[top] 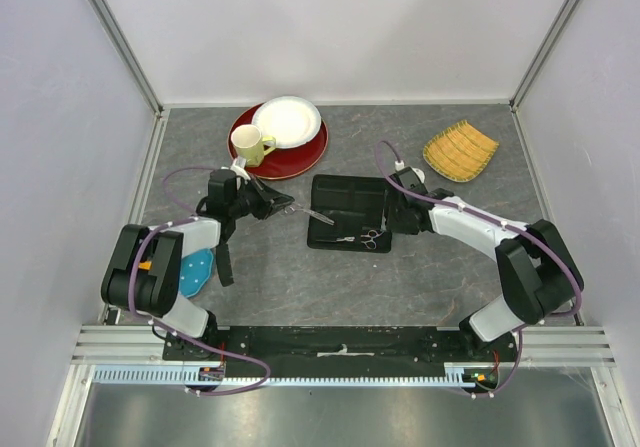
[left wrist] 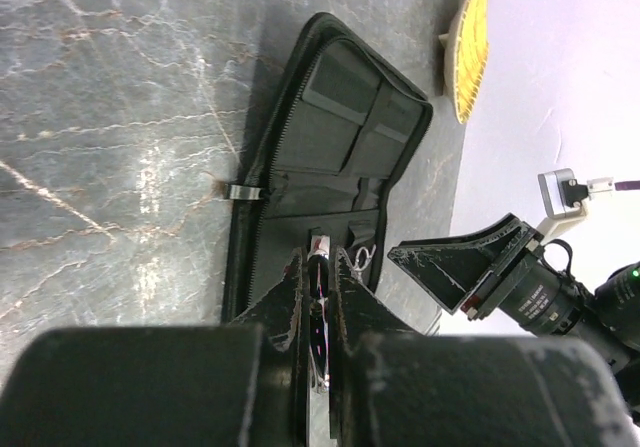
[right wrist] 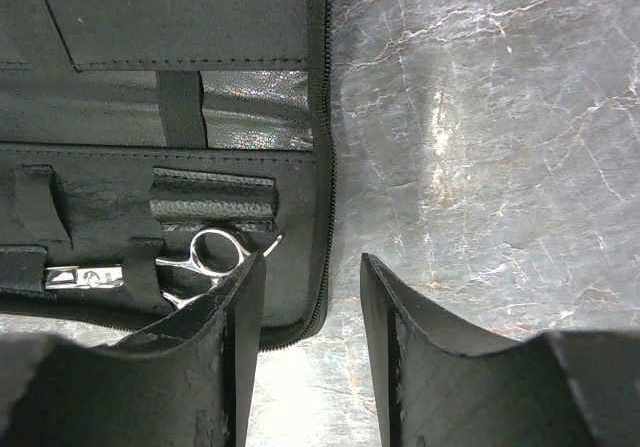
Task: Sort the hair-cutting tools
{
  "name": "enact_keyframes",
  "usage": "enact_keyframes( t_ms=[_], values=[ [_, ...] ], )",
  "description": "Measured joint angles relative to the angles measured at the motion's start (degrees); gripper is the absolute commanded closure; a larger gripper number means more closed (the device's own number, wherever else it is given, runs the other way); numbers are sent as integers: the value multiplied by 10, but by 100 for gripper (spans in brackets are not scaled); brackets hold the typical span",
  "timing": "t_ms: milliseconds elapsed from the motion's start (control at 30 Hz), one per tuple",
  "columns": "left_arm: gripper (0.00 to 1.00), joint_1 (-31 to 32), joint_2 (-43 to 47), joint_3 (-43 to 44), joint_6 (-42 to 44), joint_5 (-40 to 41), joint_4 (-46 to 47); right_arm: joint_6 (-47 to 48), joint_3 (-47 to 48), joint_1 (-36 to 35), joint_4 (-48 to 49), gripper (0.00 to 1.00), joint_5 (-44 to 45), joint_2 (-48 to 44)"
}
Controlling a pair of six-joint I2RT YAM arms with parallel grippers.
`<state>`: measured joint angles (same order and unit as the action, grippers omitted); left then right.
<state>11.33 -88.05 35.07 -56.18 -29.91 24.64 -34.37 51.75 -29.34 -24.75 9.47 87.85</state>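
An open black case (top: 350, 199) lies mid-table. Silver scissors (top: 371, 237) with ring handles sit strapped in its near half; they also show in the right wrist view (right wrist: 213, 255). My left gripper (top: 288, 207) is shut on a thin silver tool (top: 315, 215), which it holds just above the case's left edge; in the left wrist view (left wrist: 318, 259) the tool (left wrist: 319, 247) pokes out between the closed fingers. My right gripper (top: 388, 225) is open, and in the right wrist view (right wrist: 312, 267) its jaws straddle the case's right edge (right wrist: 322, 217) beside the scissors. A black comb lies by my left arm.
A red plate (top: 300, 157) with a white plate (top: 287, 121) and a yellow mug (top: 250, 145) stands at the back. A yellow woven tray (top: 460, 150) is at the back right. A blue object (top: 197, 271) lies by the left arm. Walls close three sides.
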Motion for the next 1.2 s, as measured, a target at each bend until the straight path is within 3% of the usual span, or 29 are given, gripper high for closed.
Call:
enact_keyframes(
  t_ms=[300,933,1067,1200],
  values=[
    [98,0,-56,-8,-16,13,52,-1,-4,6,20,67,-21,41],
    [98,-1,-78,-41,-49,-8,122,-18,8,17,19,85,-47,64],
    [98,-4,-78,-41,-48,-14,119,-23,10,17,16,100,-47,66],
    [98,-7,-88,-41,-53,-28,132,-28,12,18,13,100,-47,69]
  ],
)
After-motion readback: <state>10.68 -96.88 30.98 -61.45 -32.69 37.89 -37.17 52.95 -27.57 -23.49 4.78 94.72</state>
